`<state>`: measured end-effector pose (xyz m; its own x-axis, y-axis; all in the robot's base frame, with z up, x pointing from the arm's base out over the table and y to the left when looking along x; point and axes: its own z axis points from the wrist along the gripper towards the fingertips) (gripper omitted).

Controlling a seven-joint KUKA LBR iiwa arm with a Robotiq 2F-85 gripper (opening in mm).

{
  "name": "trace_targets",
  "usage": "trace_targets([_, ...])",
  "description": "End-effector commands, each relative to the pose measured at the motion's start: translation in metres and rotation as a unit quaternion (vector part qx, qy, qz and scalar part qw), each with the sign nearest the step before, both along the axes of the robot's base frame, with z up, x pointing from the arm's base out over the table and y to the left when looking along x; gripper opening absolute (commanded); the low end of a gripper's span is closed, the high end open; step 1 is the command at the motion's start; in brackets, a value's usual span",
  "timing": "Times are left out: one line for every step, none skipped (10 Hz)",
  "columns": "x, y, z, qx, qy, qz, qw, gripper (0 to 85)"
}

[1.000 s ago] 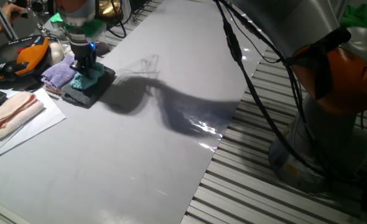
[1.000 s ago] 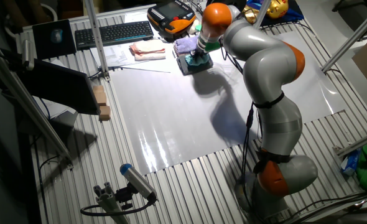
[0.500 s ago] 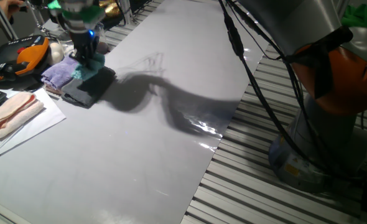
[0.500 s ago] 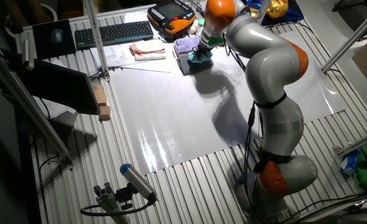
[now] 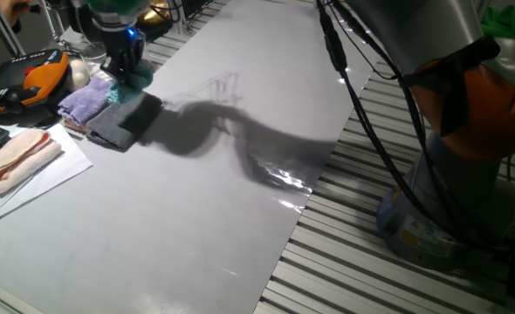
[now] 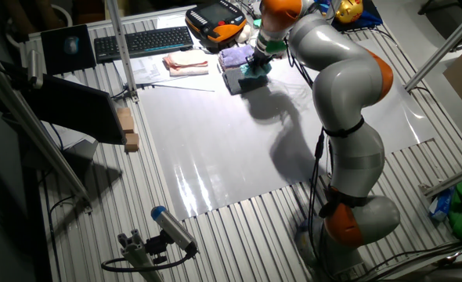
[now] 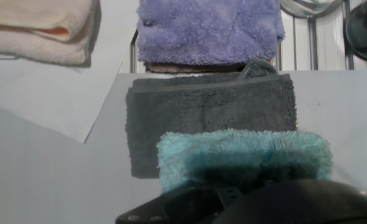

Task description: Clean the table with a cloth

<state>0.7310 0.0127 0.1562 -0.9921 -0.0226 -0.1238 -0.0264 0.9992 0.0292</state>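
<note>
Left to right in one fixed view: a peach cloth (image 5: 13, 157) on paper at the table's 9 o'clock edge; next a lilac cloth (image 5: 85, 100); then the dark grey cloth (image 5: 122, 122); above it the gripper (image 5: 127, 70) with the cloth (image 5: 133, 81), teal, in its grasp. The table (image 5: 205, 201) spreads bare towards 3 and 6 o'clock.

The other fixed view shows the same cluster at the table's 12 o'clock end, the gripper (image 6: 258, 61) above the grey cloth (image 6: 243, 81).

In the hand view the cloth (image 7: 242, 158) hangs directly at the fingers, hiding their tips; its long axis runs 9 to 3 o'clock, its free fluffy edge towards 12. The grey cloth (image 7: 208, 118) lies just beyond at 12 o'clock, parallel, apparently apart from the teal one. The lilac cloth (image 7: 208, 28) lies farther at 12.

The fingers appear closed upon the cloth, though the jaws themselves are concealed. Judged from this, the cloth must travel from 12 o'clock towards the open tabletop before wiping begins.
</note>
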Motion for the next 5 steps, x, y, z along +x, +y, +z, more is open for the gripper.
trace_targets([-0.0044, 0.000, -0.001, 0.001, 0.001, 0.000, 1.0000, 0.0])
trace_targets([-0.0087, 0.000, -0.002, 0.002, 0.002, 0.000, 1.0000, 0.0])
trace_targets([-0.0135, 0.000, -0.004, 0.002, 0.002, 0.000, 1.0000, 0.0])
trace_targets([-0.0177, -0.001, -0.006, 0.000, 0.002, 0.000, 1.0000, 0.0])
trace_targets([-0.0177, -0.001, -0.006, 0.001, 0.003, -0.002, 1.0000, 0.0])
